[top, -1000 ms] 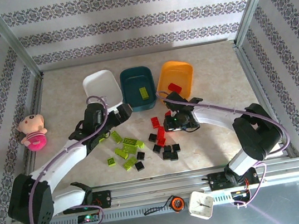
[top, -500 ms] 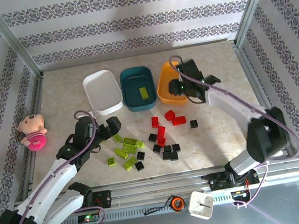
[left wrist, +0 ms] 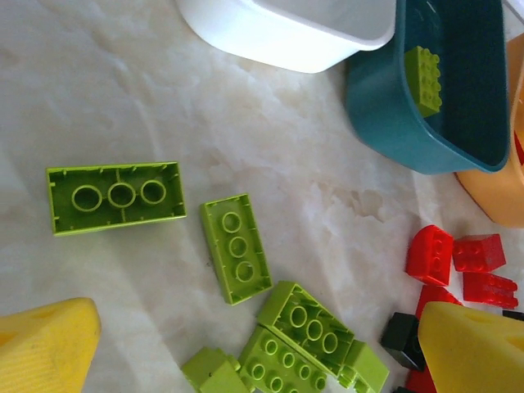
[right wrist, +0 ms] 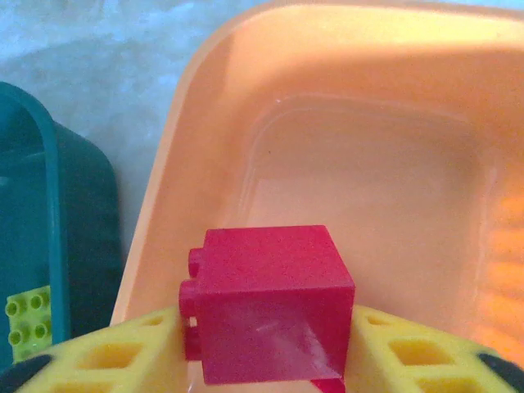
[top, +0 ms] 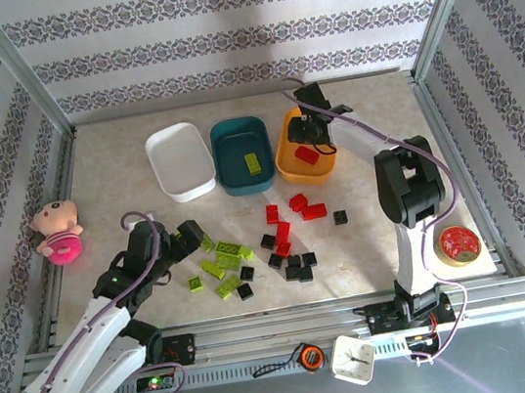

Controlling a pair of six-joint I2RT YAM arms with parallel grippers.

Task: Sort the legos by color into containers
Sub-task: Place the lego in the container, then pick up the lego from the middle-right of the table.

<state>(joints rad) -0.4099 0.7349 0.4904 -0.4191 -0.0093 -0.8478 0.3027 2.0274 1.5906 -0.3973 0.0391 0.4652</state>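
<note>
Right gripper (right wrist: 266,364) clamped on a red brick (right wrist: 270,299) across the studded face and the underside, studs pointing sideways toward the dark teal tub (right wrist: 33,246). Brick held over the orange tub (right wrist: 368,155), next to the teal tub on its right in the top view.

Left gripper (left wrist: 254,352) spread wide, holding nothing, poised over lime green bricks (left wrist: 237,246) on the table just in front of the teal tub. One lime brick (top: 253,163) already inside the teal tub. White tub (top: 178,160) just to its left. Red bricks (top: 290,214) and black bricks (top: 293,266) loose in front of the teal tub, slightly to the right.

Bricks judged light, rigid and slick-walled. Best pinched squarely across the flat side walls, clear of the studs; prone to twisting out of a corner grip.
</note>
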